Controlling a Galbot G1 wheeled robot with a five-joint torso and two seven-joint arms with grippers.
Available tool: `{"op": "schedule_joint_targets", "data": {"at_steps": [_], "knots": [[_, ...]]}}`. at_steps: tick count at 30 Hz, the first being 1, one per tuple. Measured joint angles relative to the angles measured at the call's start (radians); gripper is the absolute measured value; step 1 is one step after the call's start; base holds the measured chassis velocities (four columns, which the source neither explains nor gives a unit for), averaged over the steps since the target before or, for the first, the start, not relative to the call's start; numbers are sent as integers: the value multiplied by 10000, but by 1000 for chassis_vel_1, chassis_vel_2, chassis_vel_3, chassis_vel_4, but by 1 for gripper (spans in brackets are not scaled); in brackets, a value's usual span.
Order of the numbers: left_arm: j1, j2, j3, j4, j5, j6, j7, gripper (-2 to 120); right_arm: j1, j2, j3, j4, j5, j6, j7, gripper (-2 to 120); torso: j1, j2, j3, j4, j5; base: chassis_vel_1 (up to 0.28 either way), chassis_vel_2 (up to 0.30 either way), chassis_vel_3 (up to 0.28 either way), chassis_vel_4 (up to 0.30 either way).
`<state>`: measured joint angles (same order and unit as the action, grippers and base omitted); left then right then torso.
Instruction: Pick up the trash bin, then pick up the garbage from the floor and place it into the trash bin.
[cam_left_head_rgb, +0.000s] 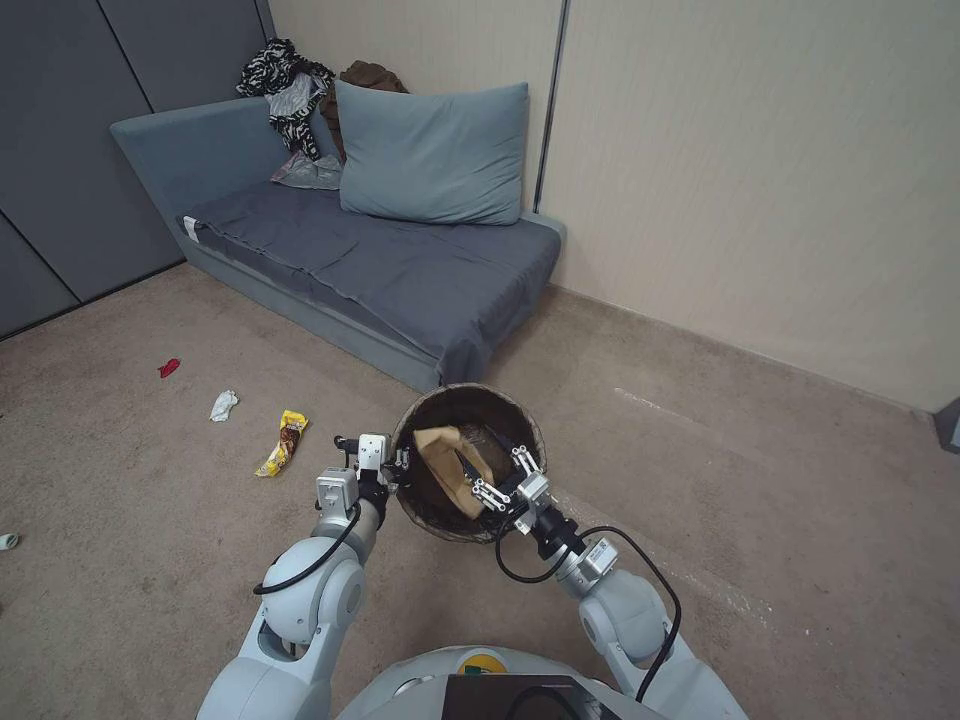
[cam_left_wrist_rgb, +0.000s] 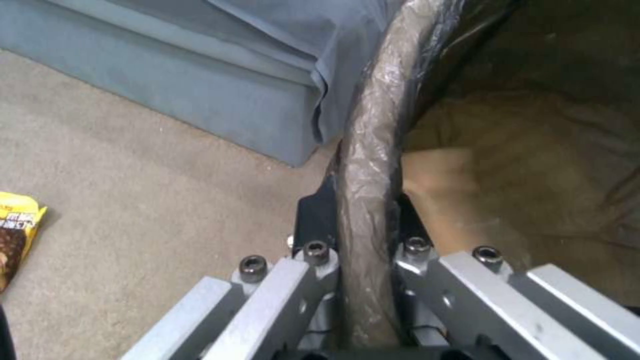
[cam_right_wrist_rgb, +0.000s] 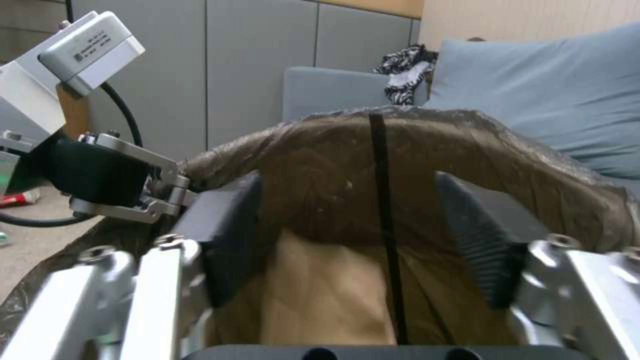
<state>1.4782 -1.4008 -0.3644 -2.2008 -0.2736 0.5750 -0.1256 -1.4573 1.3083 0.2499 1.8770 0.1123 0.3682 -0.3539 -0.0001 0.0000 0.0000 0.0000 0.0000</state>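
1. Left pincer (cam_left_head_rgb: 400, 466) is clamped on the trash bin (cam_left_head_rgb: 440, 520) rim, holding it up off the floor in front of the sofa (cam_left_head_rgb: 300, 250).
2. Right pincer (cam_left_head_rgb: 500, 478) sits over the bin mouth w/ jaws wide, nothing in them.
3. Brown paper bag (cam_left_head_rgb: 445, 465) is inside the bin.
4. On the carpet, robot's left: yellow wrapper (cam_left_head_rgb: 283, 443), white tissue (cam_left_head_rgb: 223, 405), red scrap (cam_left_head_rgb: 169, 367).

Left gripper (cam_left_head_rgb: 400, 466) clamped on trash bin (cam_left_head_rgb: 468, 400) rim, arm bent forward. Right gripper (cam_left_head_rgb: 505, 478) spread wide, poised over opposite side of bin mouth.
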Motion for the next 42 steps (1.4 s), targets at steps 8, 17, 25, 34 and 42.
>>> {"op": "schedule_joint_targets", "data": {"at_steps": [8, 17, 25, 34, 42], "knots": [[-3, -9, 0, -30, -6, 14, -2, 3, -42, -13, 43, 4, -8, 33, 0, 94, 0, 0, 0, 0, 0, 0, 0, 0, 0], [-9, -11, -9, -51, -12, 22, -6, 3, -39, -15, 89, 33, -4, 40, 0, 100, 0, 0, 0, 0, 0, 0, 0, 0, 0], [17, 7, -95, -18, -6, -1, 10, 3, -83, 46, 339, 921, 94, 90, 217, 100, 0, 0, 0, 0, 1, 0, 0, 0, 0], [110, 23, -242, 75, 615, -256, 110, 3, -330, 423, 1120, 2899, -146, -557, 2278, 100, 0, 0, 0, 2, 0, 0, 0, 0, 0], [214, 52, -398, 82, 624, -498, 48, 3, -942, 956, 1915, 2047, -482, -907, 4209, 100, 0, 0, 0, -1, 0, 0, 0, 0, 0]]}}
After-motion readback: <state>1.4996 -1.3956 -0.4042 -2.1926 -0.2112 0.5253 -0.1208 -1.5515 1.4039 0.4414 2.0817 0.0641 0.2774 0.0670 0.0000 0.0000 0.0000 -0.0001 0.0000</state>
